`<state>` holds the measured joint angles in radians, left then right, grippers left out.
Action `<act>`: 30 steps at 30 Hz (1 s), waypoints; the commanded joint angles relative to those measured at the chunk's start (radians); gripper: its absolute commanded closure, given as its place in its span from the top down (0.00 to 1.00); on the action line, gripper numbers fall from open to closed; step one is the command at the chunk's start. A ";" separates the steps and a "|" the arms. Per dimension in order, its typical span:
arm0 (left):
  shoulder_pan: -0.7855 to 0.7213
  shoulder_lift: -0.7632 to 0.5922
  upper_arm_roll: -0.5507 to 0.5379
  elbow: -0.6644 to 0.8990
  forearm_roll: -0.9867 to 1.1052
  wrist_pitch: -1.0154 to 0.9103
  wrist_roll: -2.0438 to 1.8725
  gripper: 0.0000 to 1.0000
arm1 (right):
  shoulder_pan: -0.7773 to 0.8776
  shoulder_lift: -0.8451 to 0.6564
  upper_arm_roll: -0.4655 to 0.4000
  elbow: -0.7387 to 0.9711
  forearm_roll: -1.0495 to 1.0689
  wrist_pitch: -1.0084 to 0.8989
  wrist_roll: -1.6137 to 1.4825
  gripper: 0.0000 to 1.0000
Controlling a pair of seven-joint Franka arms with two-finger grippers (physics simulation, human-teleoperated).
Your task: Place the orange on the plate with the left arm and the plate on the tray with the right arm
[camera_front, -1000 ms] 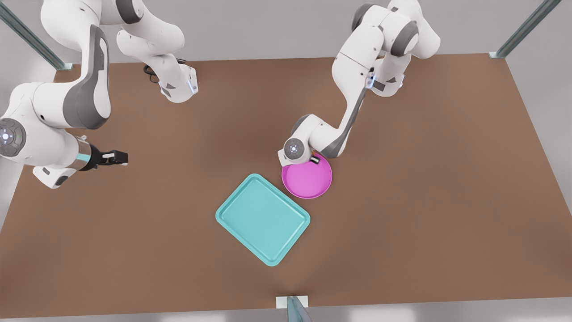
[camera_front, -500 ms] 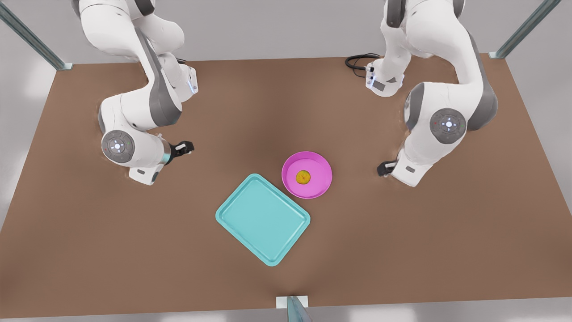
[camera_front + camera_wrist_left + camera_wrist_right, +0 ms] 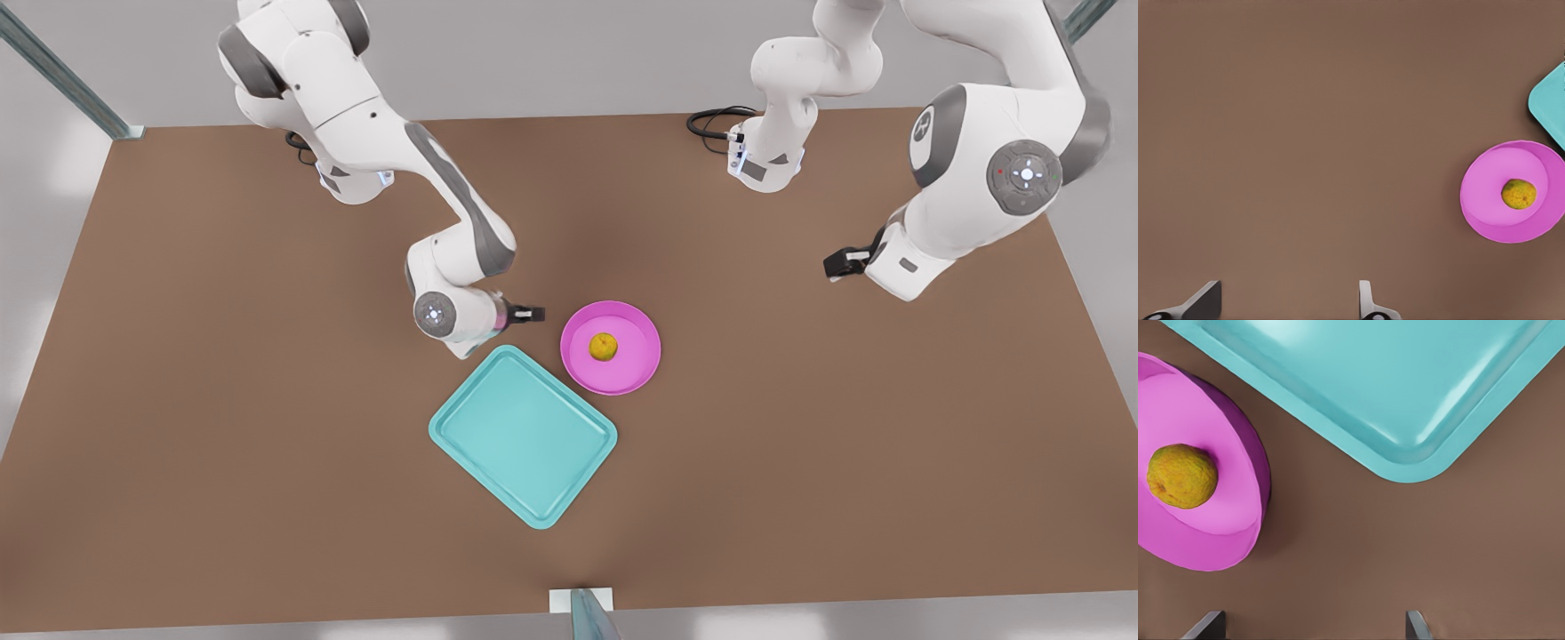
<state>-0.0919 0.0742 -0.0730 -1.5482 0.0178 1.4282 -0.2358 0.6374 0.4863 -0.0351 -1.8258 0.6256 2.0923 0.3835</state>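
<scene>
Resting now in the plate point(image 3: 633, 366) beside the tray point(image 3: 523, 436), the orange point(image 3: 604, 347) is delivered, the empty, spread left tool point(image 3: 842, 264) has withdrawn far away, and the right tool point(image 3: 531, 313), fingers apart, has closed in just beside the plate's rim.

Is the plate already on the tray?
No, the plate with the orange sits on the table, beside the tray.

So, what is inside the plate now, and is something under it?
The orange lies alone inside the plate, near its middle. The plate rests on the table, beside the tray, not on it. What the orange covers cannot be seen.
</scene>
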 commanded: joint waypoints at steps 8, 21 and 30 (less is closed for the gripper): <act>0.031 0.091 0.050 0.089 0.013 -0.011 0.081 1.00 | 0.028 0.126 0.000 0.033 0.146 0.065 0.008 1.00; 0.031 0.205 0.068 0.243 0.063 -0.021 0.131 1.00 | 0.079 0.247 0.000 0.148 0.151 0.270 -0.124 1.00; 0.034 0.213 0.070 0.241 0.048 -0.048 0.135 1.00 | 0.105 0.281 0.000 0.174 0.152 0.275 -0.123 1.00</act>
<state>-0.0582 0.2878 -0.0032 -1.3080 0.0701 1.3910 -0.1348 0.7422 0.7693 -0.0363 -1.6534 0.7757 2.3545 0.3218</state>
